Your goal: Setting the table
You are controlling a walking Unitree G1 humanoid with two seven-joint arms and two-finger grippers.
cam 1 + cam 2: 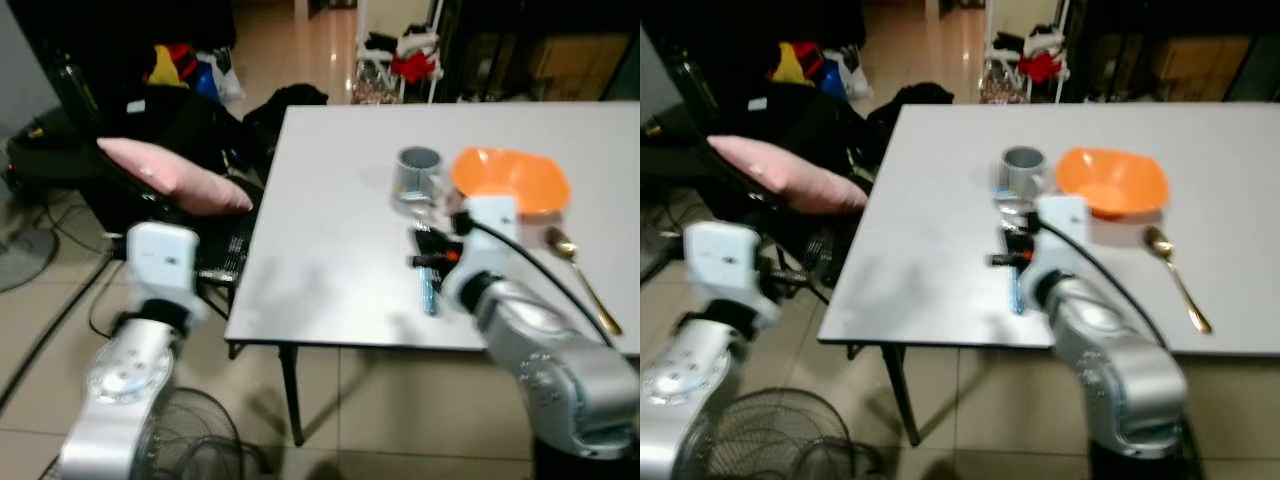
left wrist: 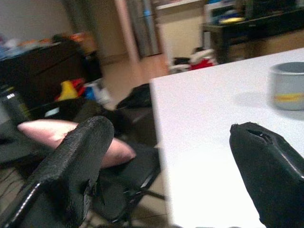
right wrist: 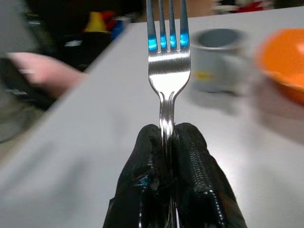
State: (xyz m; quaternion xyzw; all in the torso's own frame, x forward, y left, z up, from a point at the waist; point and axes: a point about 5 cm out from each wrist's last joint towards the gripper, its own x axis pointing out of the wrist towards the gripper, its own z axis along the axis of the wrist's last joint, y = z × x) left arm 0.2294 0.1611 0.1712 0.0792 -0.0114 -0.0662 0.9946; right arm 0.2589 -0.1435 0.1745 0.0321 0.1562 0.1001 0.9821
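We see the right claw point(image 3: 167, 142) pinching a silver fork point(image 3: 167, 61) by its handle, fingers pressed together around it, tines pointing away toward the grey mug point(image 3: 219, 59) (blue glints sit on the tines). The claw is over the white surface point(image 1: 330, 260), just in front of the mug point(image 1: 418, 178), with the orange bowl point(image 1: 512, 180) touching or just beside the mug on its right. A gold spoon point(image 1: 582, 275) lies near the bowl, toward the surface's near edge. Our left claw point(image 2: 171, 166) is spread wide, held off the surface's left edge above a dark chair point(image 1: 200, 130) with a pink cushion point(image 1: 175, 172).
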